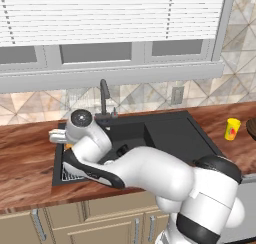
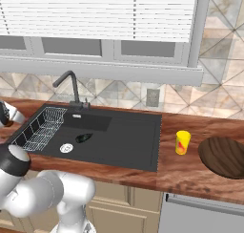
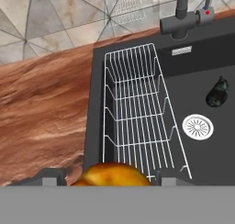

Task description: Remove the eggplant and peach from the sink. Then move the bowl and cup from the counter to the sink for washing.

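Orange-red with yellow patches, the peach (image 3: 112, 174) sits between the 2 dark fingertips (image 3: 54, 176) of the gripper (image 3: 108, 178) in the hand view. The jaws stand wide apart, 1 on each side of the fruit, clamped on it. In that view the peach hangs above the near end of the white wire rack (image 3: 137, 108) and the left rim of the sink (image 3: 94, 103).

The eggplant (image 3: 217, 92), dark blackish-green and tapered, lies on the black basin floor, just beside the silver round drain (image 3: 198, 126) and on its far side. In the right base view the eggplant (image 2: 84, 137) lies to the right of the drain (image 2: 66, 148), with the wire rack (image 2: 40, 127) along the left wall of the basin.

The dark faucet (image 2: 71, 86) stands at the far edge of the sink, its base showing a small red mark in the hand view.

On the wood-grain counter (image 2: 190, 165) right of the sink's flat drainboard, the yellow cup (image 2: 182, 142) stands upright, red mark facing the camera. The brown bowl (image 2: 224, 155) rests further right, near the cup but apart from it.

In the left base view the white arm (image 1: 150, 173) reaches over the near left corner of the sink (image 1: 175, 133), and the cup (image 1: 232, 129) stands well apart on the right.
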Controlling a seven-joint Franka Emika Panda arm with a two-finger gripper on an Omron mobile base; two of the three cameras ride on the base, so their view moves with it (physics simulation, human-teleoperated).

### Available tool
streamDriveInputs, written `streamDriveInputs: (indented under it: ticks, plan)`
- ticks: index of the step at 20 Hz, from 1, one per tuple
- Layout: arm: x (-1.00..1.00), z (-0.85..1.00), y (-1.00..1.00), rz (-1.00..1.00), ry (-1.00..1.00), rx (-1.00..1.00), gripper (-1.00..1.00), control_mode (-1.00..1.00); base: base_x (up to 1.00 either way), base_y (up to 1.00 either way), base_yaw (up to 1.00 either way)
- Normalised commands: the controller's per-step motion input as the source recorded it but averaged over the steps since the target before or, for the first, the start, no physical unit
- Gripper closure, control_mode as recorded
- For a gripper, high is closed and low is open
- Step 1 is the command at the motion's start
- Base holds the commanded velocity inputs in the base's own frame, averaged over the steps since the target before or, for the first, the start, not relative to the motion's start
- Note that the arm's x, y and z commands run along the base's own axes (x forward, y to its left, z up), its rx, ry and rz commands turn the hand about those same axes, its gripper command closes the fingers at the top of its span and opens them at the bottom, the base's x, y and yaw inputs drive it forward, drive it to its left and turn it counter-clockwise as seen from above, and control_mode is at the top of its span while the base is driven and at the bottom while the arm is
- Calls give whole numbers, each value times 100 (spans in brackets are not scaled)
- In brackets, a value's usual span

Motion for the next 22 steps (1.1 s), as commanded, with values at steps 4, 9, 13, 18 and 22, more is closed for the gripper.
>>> streamDriveInputs:
  ticks: [4,9,13,18,22]
  plan:
    - [8,0,24,1,0,0,100,-100,0,0,0]
    - [7,0,28,1,0,0,100,-100,0,0,0]
    - [7,0,29,1,0,4,100,-100,0,0,0]
    - [7,0,28,2,0,5,100,-100,0,0,0]
    - [4,0,26,2,0,4,100,-100,0,0,0]
